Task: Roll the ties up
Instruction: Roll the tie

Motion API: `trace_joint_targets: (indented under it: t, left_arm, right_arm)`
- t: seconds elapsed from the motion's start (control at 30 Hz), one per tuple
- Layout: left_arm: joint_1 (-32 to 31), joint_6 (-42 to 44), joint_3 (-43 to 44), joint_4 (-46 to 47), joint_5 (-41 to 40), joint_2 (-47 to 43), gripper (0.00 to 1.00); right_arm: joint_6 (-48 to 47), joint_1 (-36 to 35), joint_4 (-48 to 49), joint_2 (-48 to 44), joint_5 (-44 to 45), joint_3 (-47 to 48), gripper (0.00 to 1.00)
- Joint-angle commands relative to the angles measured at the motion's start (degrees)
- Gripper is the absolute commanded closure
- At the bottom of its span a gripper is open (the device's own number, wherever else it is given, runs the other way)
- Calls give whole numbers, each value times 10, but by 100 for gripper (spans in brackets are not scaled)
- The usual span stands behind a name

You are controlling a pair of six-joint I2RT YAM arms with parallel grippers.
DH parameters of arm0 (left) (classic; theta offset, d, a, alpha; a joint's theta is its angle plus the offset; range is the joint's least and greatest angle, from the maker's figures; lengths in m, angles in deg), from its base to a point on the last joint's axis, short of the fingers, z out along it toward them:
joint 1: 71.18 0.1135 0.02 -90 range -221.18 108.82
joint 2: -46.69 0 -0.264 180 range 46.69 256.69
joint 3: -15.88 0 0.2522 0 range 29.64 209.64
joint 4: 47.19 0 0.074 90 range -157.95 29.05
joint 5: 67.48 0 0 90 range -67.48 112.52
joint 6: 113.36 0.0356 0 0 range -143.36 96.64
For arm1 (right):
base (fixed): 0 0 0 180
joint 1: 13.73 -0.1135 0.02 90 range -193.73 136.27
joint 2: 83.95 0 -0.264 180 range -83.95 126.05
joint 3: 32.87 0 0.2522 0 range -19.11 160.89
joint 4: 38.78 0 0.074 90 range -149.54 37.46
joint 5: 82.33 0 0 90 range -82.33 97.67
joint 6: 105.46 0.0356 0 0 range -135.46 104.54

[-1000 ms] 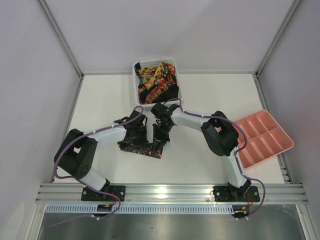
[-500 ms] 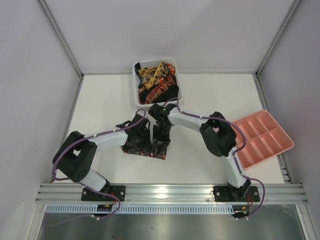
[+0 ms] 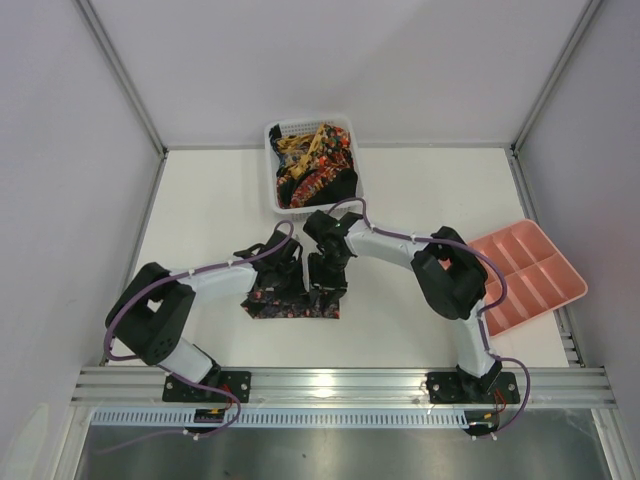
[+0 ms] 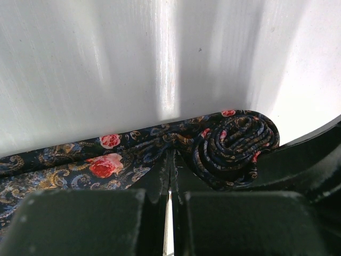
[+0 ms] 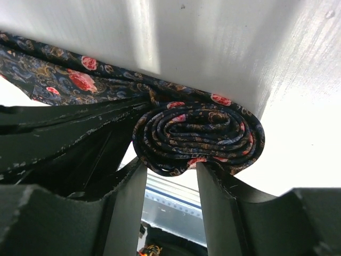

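One dark tie (image 3: 290, 303) with red roses and gold paisley lies on the table between my grippers. Its right end is wound into a tight roll (image 5: 200, 133), which also shows in the left wrist view (image 4: 234, 144). The flat length (image 4: 80, 168) runs off to the left. My right gripper (image 3: 327, 283) is part open at the lower edge of the roll, its fingertips (image 5: 205, 173) apart. My left gripper (image 3: 286, 277) is shut, its tips pinching the bunched fabric just left of the roll (image 4: 170, 157). Several more patterned ties (image 3: 312, 165) are heaped in the basket.
The white mesh basket (image 3: 272, 190) stands at the back centre, just beyond both grippers. A pink compartment tray (image 3: 525, 275) sits at the right edge, beside the right arm's elbow. White walls close in the table on three sides.
Both grippers have shifted a little right and toward the near edge with the tie. The tie's patch on the table has squared up and lies slightly further right.
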Motion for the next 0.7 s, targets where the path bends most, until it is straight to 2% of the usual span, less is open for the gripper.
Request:
trace_joint_targets:
  t: [0.0,0.37,0.57,0.67]
  left_arm:
    - [-8,2,-15,-41,1,18,99]
    - [-8,8,-16,-43,2,18,99]
    - [-7,10,-17,-41,4,20,99]
    - [-8,10,-17,-41,4,20,99]
  right_arm:
    - [-30,4,22,-14,38,-19,51]
    - [-30,22,140,-64,-22,-85,49]
    - [-29,30,165,-68,-44,-99,53]
    - [-31,34,175,-67,-61,-106,52]
